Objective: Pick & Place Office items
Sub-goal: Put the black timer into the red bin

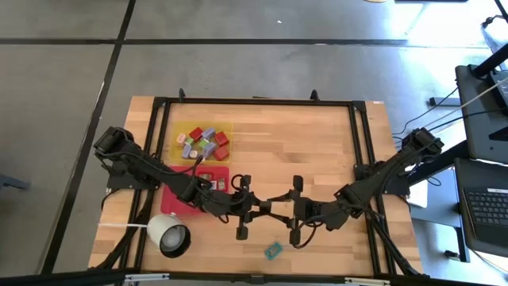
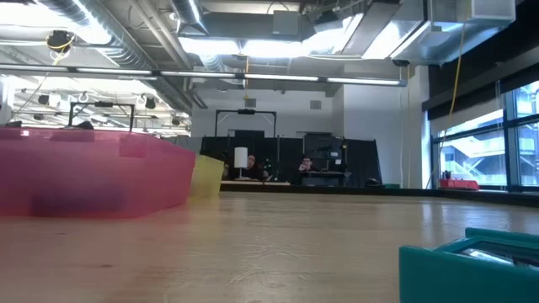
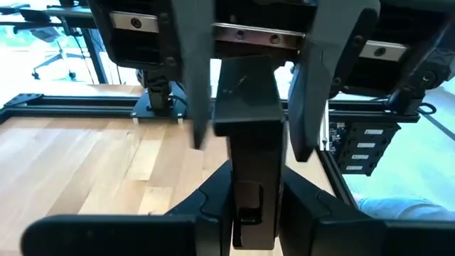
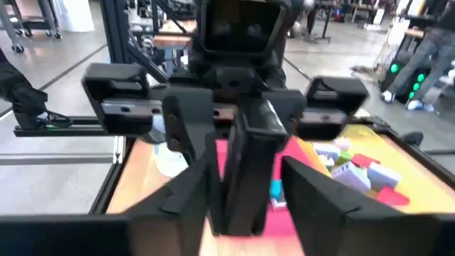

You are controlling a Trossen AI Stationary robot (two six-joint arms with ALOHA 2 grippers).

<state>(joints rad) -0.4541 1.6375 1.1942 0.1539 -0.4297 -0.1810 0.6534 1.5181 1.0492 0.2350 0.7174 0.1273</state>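
Both arms reached high across the table toward frame centre in the high view, wrists nearly level, grippers facing each other. Left gripper (image 1: 274, 210) sat centre-left, fingers clamped on a dark flat piece (image 3: 245, 117), held upright betw. them. Right gripper (image 1: 284, 210) came in from the right, fingers part open around the same piece (image 4: 245, 167), not pinching it.

Most office items (image 1: 203, 143) lay in the yellow tray (image 1: 226, 125), upper left of table; a few more in the red tray (image 1: 171, 200) just below it. One teal item (image 1: 273, 251) lay alone, lower centre. White lamp w/ thin arm sat lower left.
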